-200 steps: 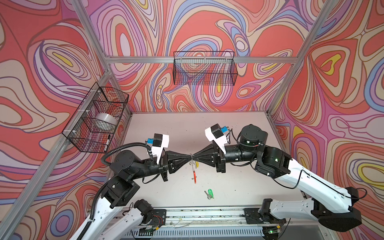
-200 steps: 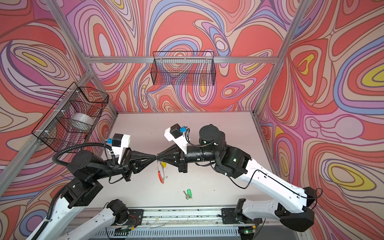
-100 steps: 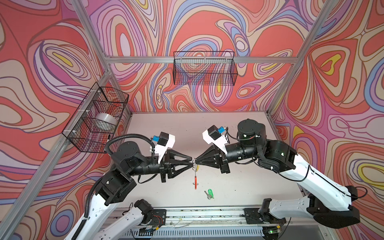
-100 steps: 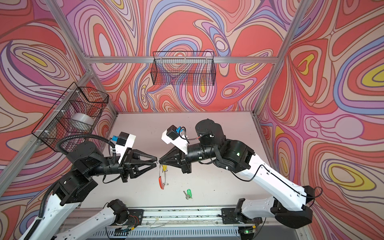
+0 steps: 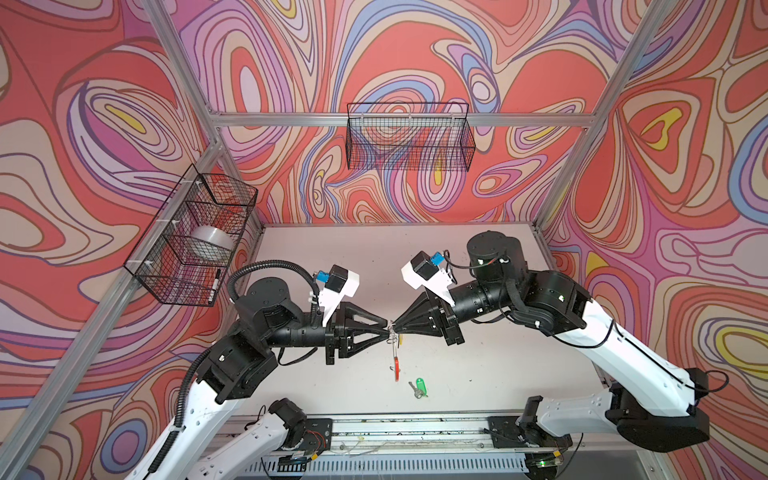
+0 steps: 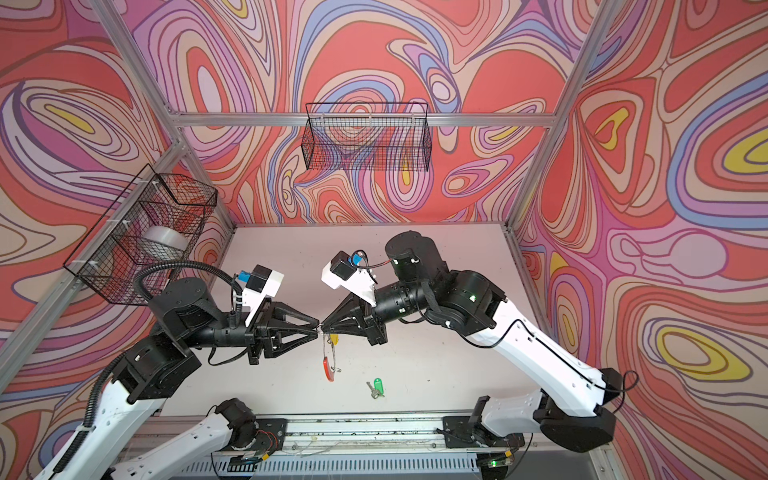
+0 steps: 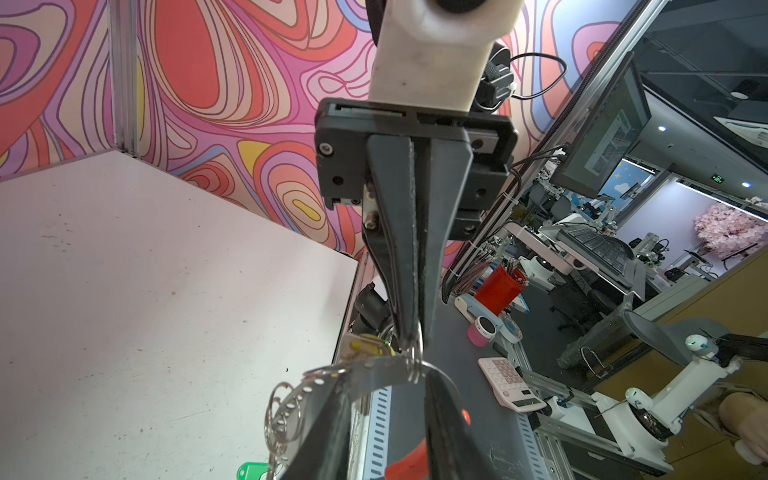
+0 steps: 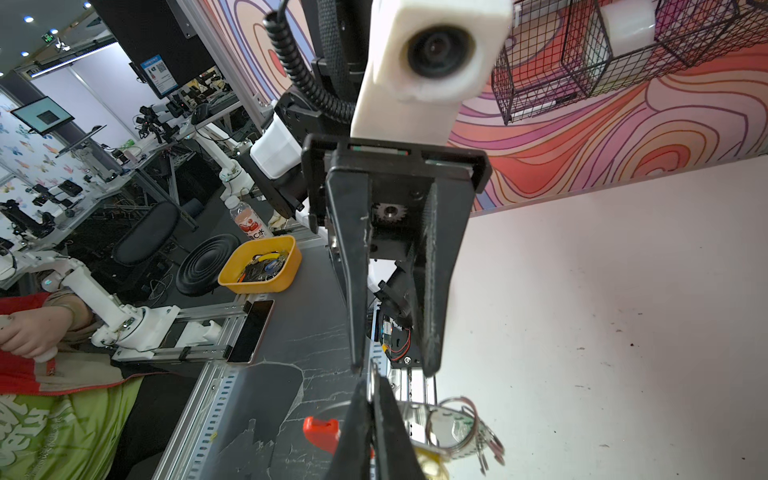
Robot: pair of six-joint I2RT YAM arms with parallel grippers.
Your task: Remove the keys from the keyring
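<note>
W/ right hand [image 5: 397,328] clamped on the keyring [image 6: 328,369] hanging mid-frame & green-tag key [image 5: 420,385] already on tabletop [image 5: 332,257] lower centre, left hand [image 8: 395,368], fingers apart, should prob. close on yellow-tag key [image 7: 363,347] only, then ease it off slowly w/o yanking keyring loose.

I see the keyring [image 6: 328,369] hanging edge-on above the table [image 5: 332,270], red part lowest. The yellow-tagged key [image 7: 368,345] is on it near the top. The green-tagged key [image 5: 419,387] lies flat on the table, detached.
</note>
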